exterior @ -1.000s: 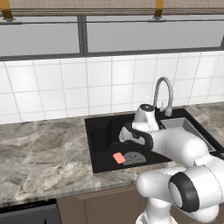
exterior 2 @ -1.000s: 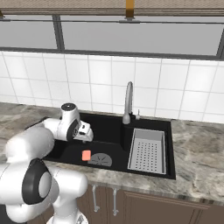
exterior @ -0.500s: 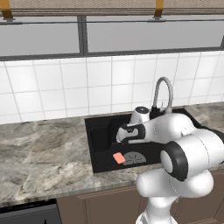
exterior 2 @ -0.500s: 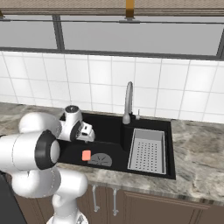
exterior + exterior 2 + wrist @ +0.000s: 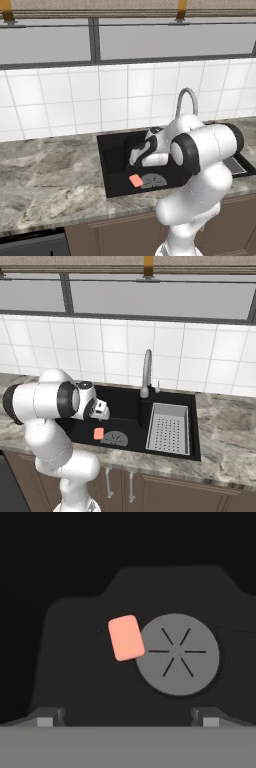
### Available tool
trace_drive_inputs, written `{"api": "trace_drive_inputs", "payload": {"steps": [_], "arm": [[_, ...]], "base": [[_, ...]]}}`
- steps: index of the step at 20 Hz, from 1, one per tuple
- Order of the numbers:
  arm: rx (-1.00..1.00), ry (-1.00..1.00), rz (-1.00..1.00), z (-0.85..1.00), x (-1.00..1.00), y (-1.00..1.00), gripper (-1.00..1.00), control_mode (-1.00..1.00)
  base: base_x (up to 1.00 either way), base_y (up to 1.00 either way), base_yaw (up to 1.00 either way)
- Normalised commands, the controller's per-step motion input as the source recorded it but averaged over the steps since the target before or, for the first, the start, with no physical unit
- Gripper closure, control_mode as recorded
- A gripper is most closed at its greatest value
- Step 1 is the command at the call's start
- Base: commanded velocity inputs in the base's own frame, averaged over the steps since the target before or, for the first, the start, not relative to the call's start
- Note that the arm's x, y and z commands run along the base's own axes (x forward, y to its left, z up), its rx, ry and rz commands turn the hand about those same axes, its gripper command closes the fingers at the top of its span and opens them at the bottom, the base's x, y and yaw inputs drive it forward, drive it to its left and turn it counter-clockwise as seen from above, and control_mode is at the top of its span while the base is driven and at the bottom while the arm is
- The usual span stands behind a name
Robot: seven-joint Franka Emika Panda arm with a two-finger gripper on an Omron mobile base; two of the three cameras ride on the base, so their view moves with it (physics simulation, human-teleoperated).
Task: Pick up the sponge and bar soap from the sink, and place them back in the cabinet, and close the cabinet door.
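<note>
The salmon-pink bar soap [image 5: 126,637] lies flat on the floor of the black sink [image 5: 114,167], touching the left edge of the round grey drain [image 5: 177,654]. The base views show the same bar soap [image 5: 135,180] [image 5: 98,433] near the basin's front. My gripper [image 5: 128,718] hangs inside the basin above and slightly behind the soap, pointing down. It is open, with its fingertips [image 5: 50,717] far apart and nothing between them. My hand [image 5: 137,154] [image 5: 101,410] is partly covered by my own arm. The sponge, the cabinet and the cabinet door are out of view.
A curved chrome faucet [image 5: 146,373] stands behind the sink. A grey perforated tray [image 5: 168,428] fills the basin's right part. Grey marbled counter [image 5: 45,175] runs to both sides, with a white tiled wall and windows behind.
My hand has moved down into the basin, closer over the soap. My elbow has swung up and now stands in front of the sink. The soap has not moved.
</note>
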Motion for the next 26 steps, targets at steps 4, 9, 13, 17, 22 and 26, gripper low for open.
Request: {"api": "trace_drive_inputs", "payload": {"steps": [4, 9, 13, 17, 22, 26], "arm": [[0.00, 0.00, 0.00, -0.36, 0.29, 0.03, -1.00, -1.00], [0.00, 0.00, 0.00, -0.37, 0.40, 0.03, -1.00, -1.00], [0.00, 0.00, 0.00, -0.35, 0.38, 0.01, -1.00, -1.00], [0.00, 0.00, 0.00, -0.32, 0.31, 0.04, -1.00, -1.00], [0.00, 0.02, 0.00, -0.26, 0.08, 0.03, -1.00, -1.00], [0.00, 0.04, 0.00, -0.16, 0.00, 0.02, -1.00, -1.00]], "base": [[0.00, 0.00, 0.00], [0.00, 0.00, 0.00], [0.00, 0.00, 0.00], [0.00, 0.00, 0.00], [0.00, 0.00, 0.00], [0.00, 0.00, 0.00]]}}
